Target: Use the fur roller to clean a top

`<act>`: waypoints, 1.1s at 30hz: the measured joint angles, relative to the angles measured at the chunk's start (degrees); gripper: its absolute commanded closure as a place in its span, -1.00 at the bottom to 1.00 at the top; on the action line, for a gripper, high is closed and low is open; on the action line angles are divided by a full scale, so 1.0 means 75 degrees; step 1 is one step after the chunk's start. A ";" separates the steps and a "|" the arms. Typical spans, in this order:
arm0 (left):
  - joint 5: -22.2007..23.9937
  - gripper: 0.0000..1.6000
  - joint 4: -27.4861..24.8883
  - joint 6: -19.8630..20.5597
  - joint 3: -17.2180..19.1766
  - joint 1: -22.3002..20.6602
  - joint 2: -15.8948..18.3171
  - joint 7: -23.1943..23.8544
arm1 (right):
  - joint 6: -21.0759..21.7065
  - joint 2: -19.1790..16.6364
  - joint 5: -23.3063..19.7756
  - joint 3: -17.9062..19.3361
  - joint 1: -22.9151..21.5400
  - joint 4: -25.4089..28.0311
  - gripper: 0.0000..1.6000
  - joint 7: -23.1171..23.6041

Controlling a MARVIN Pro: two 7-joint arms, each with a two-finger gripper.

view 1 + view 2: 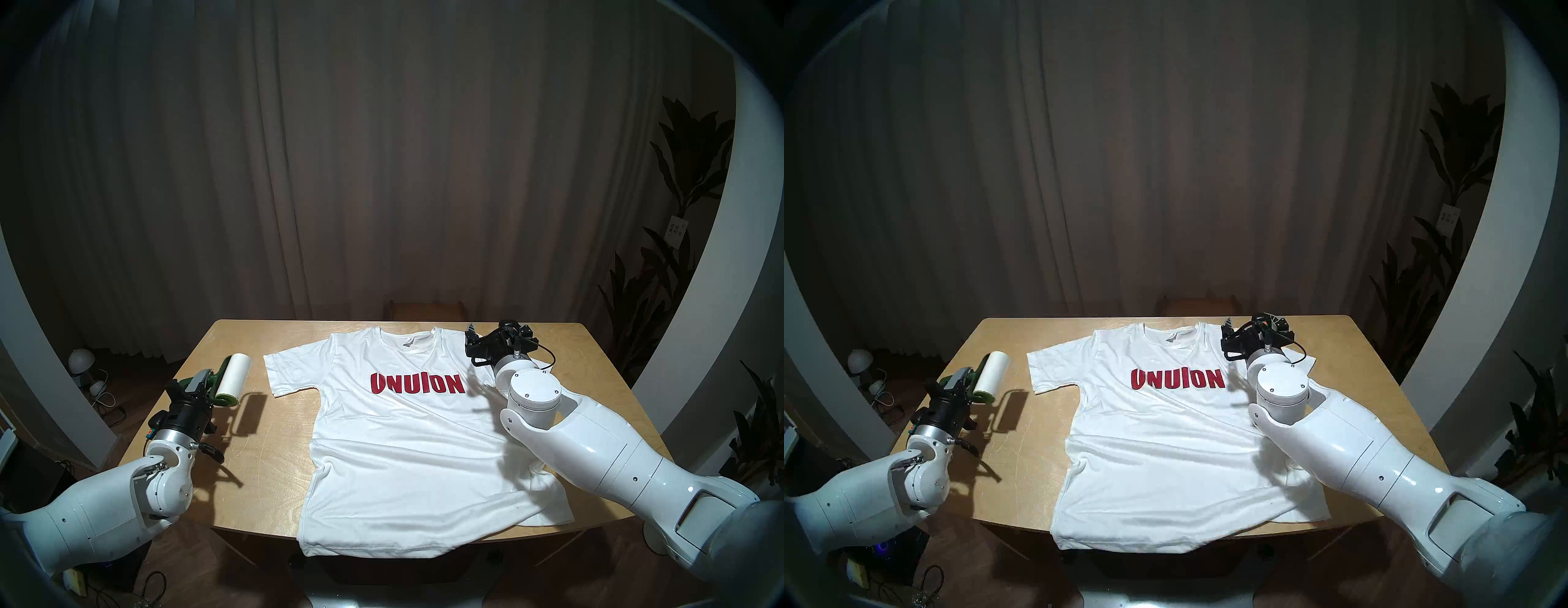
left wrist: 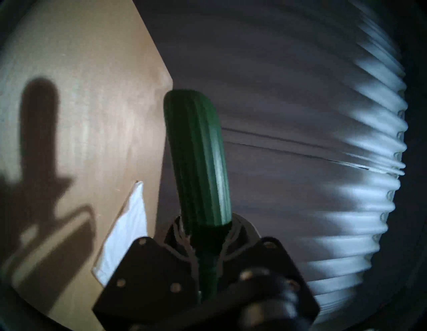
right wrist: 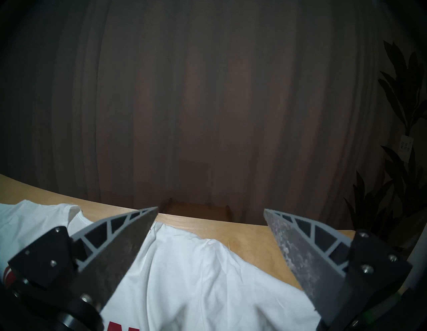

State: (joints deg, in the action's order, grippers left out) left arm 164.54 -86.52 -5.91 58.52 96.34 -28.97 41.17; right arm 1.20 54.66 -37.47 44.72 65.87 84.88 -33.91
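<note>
The white T-shirt with red letters lies flat on the wooden table, collar at the far side, hem hanging over the front edge. It also shows in the other head view and the right wrist view. My left gripper is shut on the fur roller's dark green handle and holds it just above the table, left of the shirt's sleeve. The white roll points to the far side. My right gripper is open and empty over the shirt's right shoulder.
My right forearm reaches across the shirt's right side. A wooden chair stands behind the table's far edge. A dark curtain hangs behind. A plant stands at the right. A lamp and cables lie on the floor at the left.
</note>
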 measured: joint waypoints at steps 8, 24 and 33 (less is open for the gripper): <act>0.0077 1.00 -0.0194 0.1062 0.0539 0.0743 0.0320 -0.0240 | -0.0121 0.0280 0.0500 -0.0248 -0.0164 -0.0422 -1.00 -0.0456; 0.0076 1.00 -0.0594 0.0857 0.1740 0.1719 0.0519 -0.2670 | -0.0468 0.0451 0.0951 -0.0305 -0.0187 -0.0475 -1.00 -0.1107; 0.0076 1.00 -0.1000 0.0066 0.1869 0.1832 0.0661 -0.3437 | -0.0598 0.0333 0.0995 -0.0284 -0.0055 -0.0305 -1.00 -0.1297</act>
State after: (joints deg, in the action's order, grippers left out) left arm 165.12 -94.01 -5.42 72.53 110.09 -24.01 15.39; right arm -3.28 57.16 -30.01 42.59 65.46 82.59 -43.64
